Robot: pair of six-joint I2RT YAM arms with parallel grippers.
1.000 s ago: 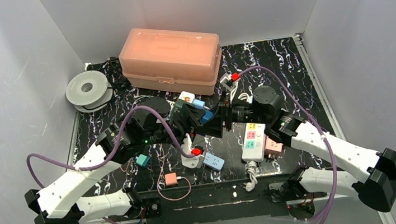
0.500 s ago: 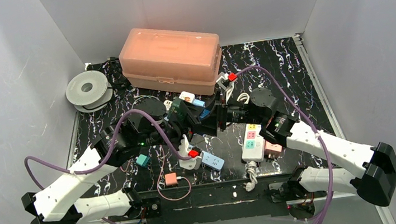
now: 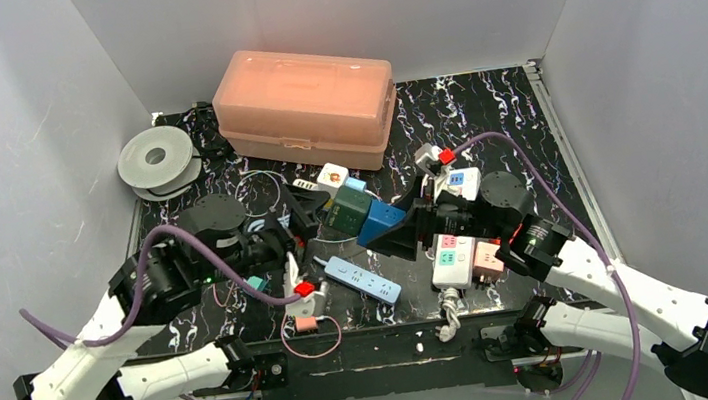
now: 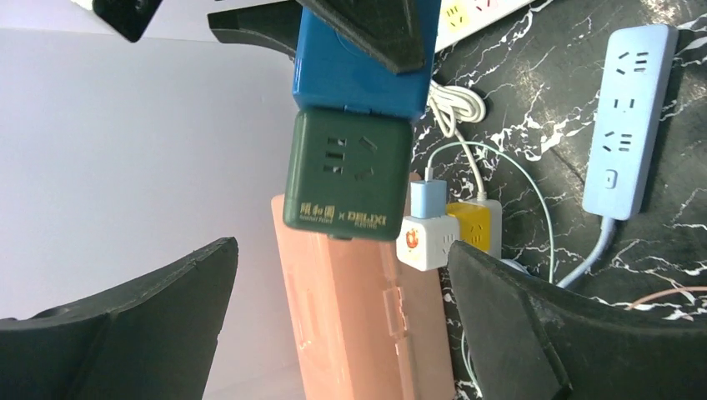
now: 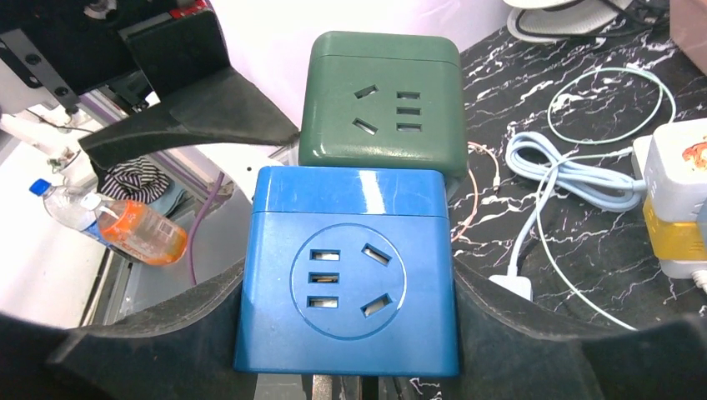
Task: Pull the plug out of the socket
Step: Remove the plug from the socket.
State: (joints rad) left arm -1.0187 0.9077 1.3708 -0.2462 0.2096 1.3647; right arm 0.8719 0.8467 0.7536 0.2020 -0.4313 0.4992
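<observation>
holds the blue socket cube (image 5: 346, 287) clamped in the right gripper (image 5: 346, 333), with the green plug cube (image 5: 382, 100) joined to its far face, just beyond the fingertips. shows the left gripper (image 4: 342, 254) spread wide, green plug cube straight ahead, untouched.

Grey walls (image 3: 9, 119) around black marbled tabletop (image 3: 512, 99)
</observation>
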